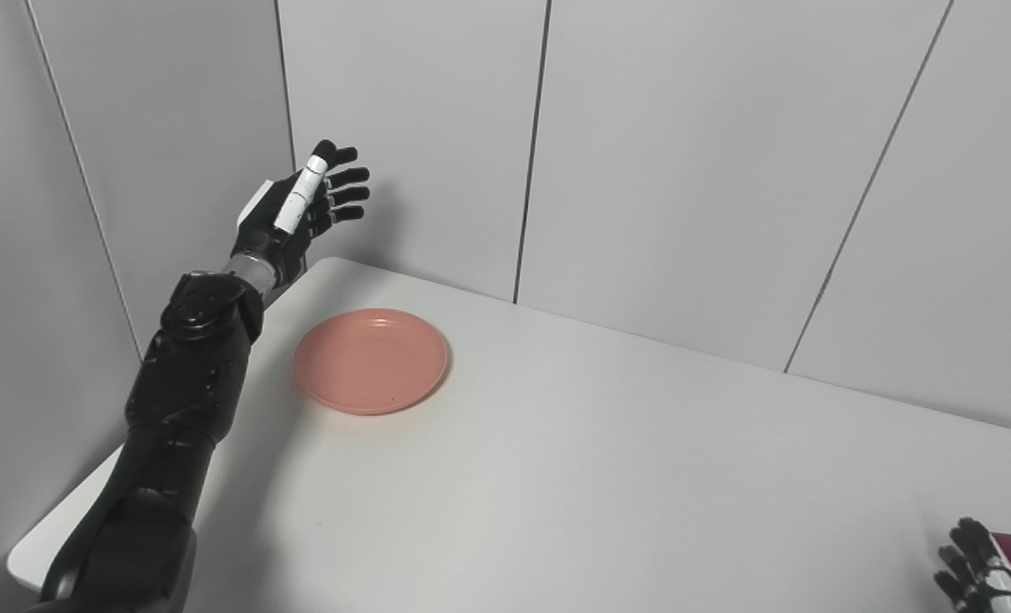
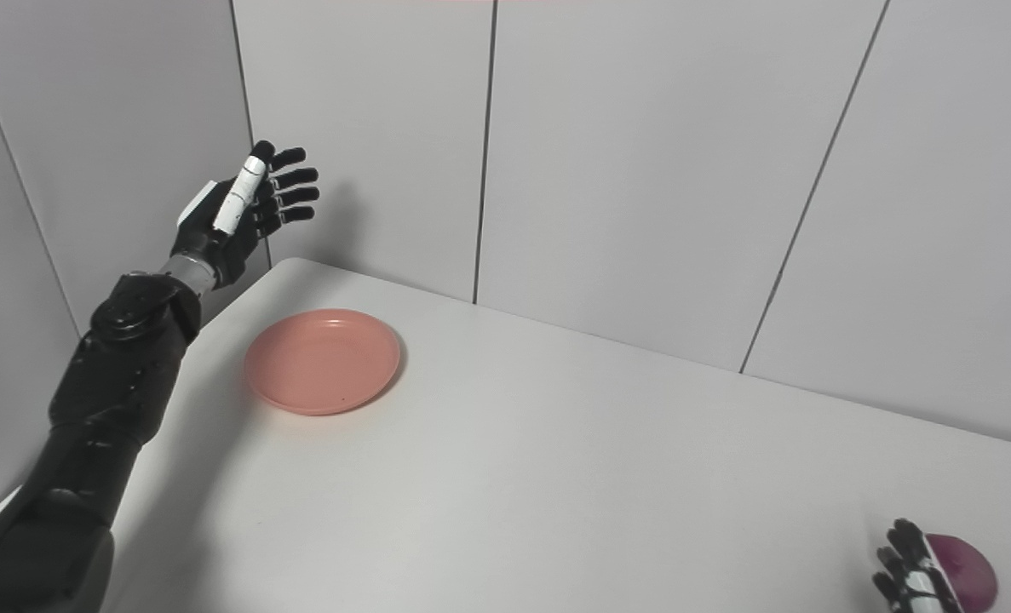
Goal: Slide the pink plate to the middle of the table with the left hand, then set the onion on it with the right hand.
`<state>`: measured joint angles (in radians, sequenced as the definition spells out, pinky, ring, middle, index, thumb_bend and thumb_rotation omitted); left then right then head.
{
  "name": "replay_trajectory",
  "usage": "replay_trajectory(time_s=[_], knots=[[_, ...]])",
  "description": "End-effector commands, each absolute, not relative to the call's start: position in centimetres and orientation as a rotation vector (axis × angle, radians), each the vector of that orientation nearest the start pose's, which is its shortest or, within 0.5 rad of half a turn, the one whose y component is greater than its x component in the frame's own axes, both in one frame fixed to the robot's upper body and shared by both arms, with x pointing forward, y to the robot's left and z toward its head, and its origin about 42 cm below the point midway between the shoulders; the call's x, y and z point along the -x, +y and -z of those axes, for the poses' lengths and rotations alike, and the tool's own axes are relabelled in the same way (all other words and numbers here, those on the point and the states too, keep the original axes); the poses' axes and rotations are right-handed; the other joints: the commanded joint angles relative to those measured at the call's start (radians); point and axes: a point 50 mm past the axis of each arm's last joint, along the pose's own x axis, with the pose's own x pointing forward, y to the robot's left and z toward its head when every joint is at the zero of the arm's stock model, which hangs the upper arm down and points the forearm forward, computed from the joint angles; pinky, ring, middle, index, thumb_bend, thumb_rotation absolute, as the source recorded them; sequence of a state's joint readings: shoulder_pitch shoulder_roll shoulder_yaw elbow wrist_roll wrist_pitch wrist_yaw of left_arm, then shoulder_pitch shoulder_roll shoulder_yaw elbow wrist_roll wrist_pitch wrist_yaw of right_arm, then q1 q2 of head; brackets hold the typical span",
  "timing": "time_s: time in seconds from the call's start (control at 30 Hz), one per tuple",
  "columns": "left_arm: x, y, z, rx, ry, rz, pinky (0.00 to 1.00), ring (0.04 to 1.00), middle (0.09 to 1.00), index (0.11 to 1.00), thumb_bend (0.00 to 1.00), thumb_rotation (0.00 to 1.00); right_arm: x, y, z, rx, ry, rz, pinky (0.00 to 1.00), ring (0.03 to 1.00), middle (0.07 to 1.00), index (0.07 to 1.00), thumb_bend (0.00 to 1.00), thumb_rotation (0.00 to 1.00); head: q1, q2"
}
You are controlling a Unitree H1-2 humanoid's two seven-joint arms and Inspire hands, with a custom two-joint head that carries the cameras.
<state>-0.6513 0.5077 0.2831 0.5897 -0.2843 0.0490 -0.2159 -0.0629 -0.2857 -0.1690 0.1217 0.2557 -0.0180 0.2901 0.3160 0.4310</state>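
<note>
- Our left hand (image 1: 305,213) is raised above the far left corner of the table (image 1: 607,477), with its fingers (image 1: 347,179) spread apart and nothing in them; the thumb, partly white, points upward.
- We see that this hand is well clear of the tabletop, up against the grey wall panels (image 1: 684,153), and touches nothing.
- Our left arm (image 1: 173,400) comes up along the table's left edge, black and jointed, its wrist just beside the rounded corner.
- We find the pink plate (image 1: 371,361) lying flat on the table near that far left corner, below and to the right of the left hand and apart from it.
- We see nothing on the plate.
- Our right hand (image 2: 910,570) shows only at the bottom right edge of both views, its dark fingers extended just beside the onion (image 2: 965,566).
- We cannot tell whether it grips the onion or merely rests against it, since most of the hand is cut off.
- We place the purple onion at the near right of the table, well apart from the plate.
</note>
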Motion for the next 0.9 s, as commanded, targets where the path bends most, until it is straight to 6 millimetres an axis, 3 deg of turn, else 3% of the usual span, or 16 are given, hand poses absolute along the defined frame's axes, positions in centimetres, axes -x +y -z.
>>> replay_trajectory(time_s=[0.0,0.17,0.5,0.6,0.87], knots=[[-48.0,43.9,-29.0,-0.028,-0.264,-0.132,0.77,0.775,0.783,0.782,0.82,0.80,-29.2,-33.5,-9.4,-0.001,0.031,-0.100,1.00,0.989,0.991,0.971,0.84,0.88,0.000,0.002],[-49.1,45.1,-26.9,0.011,-0.198,-0.185,0.77,0.783,0.783,0.820,0.82,0.80,-28.9,-33.5,-9.5,-0.005,0.028,-0.099,0.99,0.986,0.990,0.965,0.84,0.87,-0.004,0.011],[-49.6,45.7,-22.8,0.128,-0.098,-0.271,0.77,0.793,0.802,0.801,0.85,0.76,-28.4,-33.3,-9.8,-0.007,0.022,-0.099,0.98,0.982,0.983,0.960,0.85,0.86,-0.020,0.035],[-49.4,45.9,-21.9,0.139,-0.076,-0.280,0.76,0.781,0.797,0.822,0.81,0.80,-28.1,-33.2,-10.1,0.000,0.024,-0.096,0.97,0.977,0.983,0.964,0.84,0.87,-0.024,0.040],[-49.2,46.0,-20.4,0.150,-0.035,-0.326,0.81,0.808,0.791,0.819,0.81,0.82,-27.6,-33.2,-10.5,0.012,0.024,-0.094,1.00,0.989,0.993,0.976,0.83,0.89,-0.026,0.049]])
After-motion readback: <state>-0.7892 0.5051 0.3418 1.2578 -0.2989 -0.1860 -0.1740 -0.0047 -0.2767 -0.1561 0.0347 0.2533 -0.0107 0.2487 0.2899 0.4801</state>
